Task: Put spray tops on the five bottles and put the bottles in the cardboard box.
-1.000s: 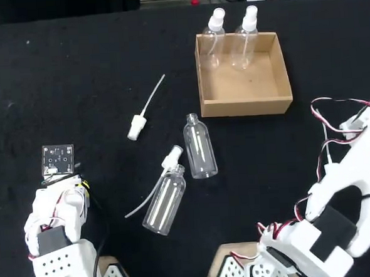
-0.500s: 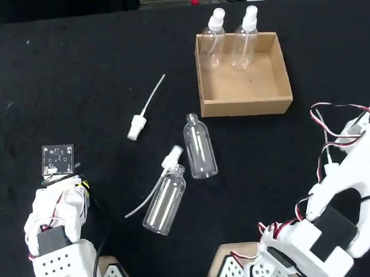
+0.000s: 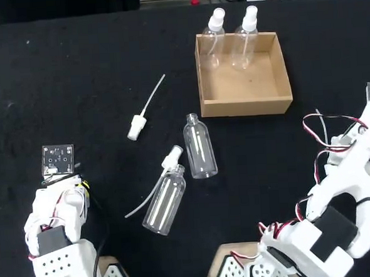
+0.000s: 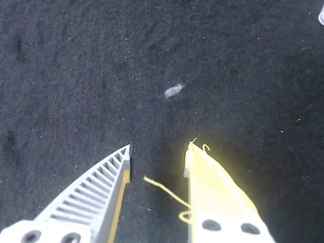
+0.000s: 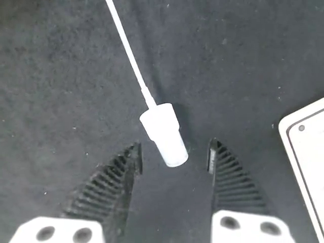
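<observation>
Right gripper [image 5: 174, 146] hanging half open, straddling a spray top [image 5: 163, 132] lying on black cloth [image 5: 61, 76], seemingly not touching it. Left gripper [image 4: 159, 148] gaping over cloth. Two capped bottles [image 3: 214, 44] sitting in cardboard box [image 3: 246, 104]

We see the open cardboard box [image 3: 246, 105] holding a capped bottle [image 3: 214, 42] and a second capped bottle [image 3: 247, 40] at its far wall. Nearby lie a bare bottle [image 3: 199, 147] and another bottle [image 3: 165, 201], with a spray top [image 3: 172, 157] at its neck. A loose spray top [image 3: 137, 126] lies apart.

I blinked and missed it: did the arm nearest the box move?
Yes. The arm moved down, closer to the black cloth.
</observation>
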